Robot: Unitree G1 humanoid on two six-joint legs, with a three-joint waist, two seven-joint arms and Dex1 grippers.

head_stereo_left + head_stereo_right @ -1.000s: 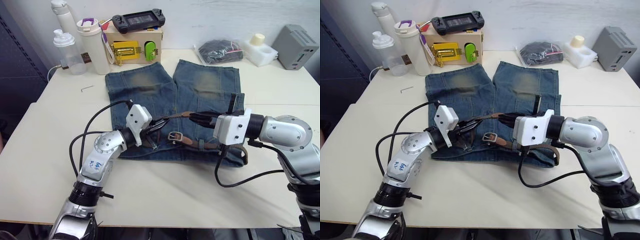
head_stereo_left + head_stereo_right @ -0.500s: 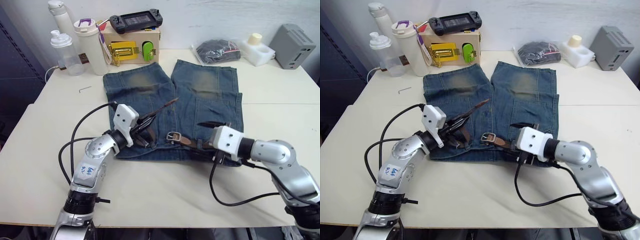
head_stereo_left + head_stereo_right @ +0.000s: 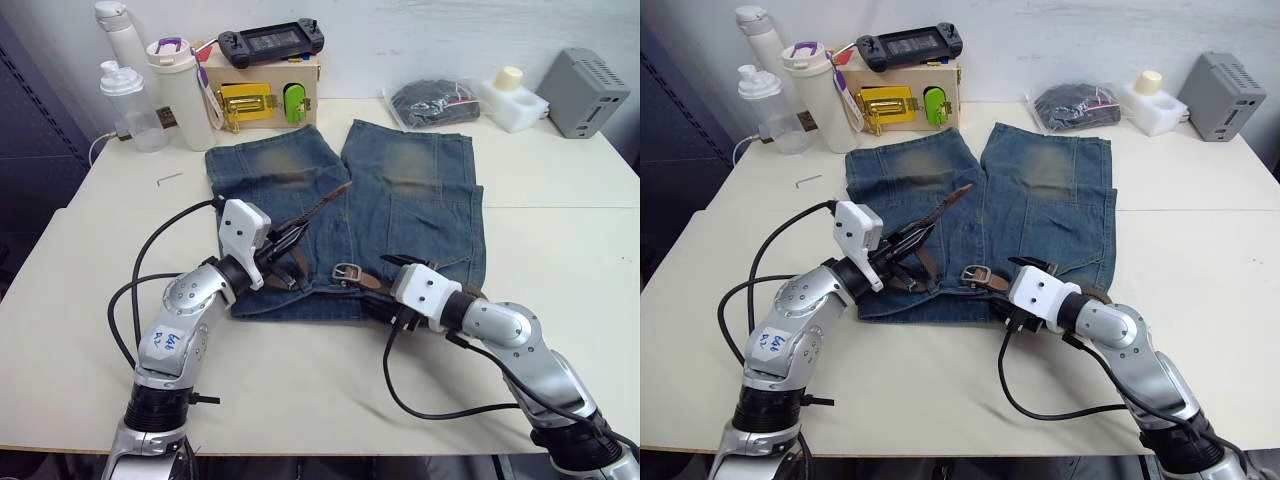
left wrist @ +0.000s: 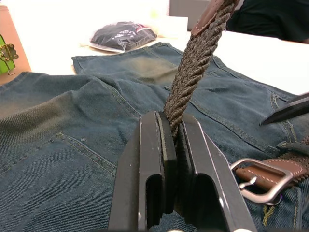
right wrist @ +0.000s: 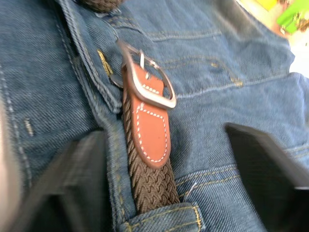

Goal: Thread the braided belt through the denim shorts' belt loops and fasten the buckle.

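Left fingers (image 4: 174, 145) clench the braided belt (image 4: 193, 72) tip, pointing away from the buckle (image 5: 147, 82); right fingers (image 5: 164, 188), released, straddle the strap beside it.

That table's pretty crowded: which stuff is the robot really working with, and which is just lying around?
In use: braided belt clamped in the left gripper; buckle; denim shorts; right gripper, fingers spread.

Lying about: bottles, wooden latch box, game controller, black bag, grey box.
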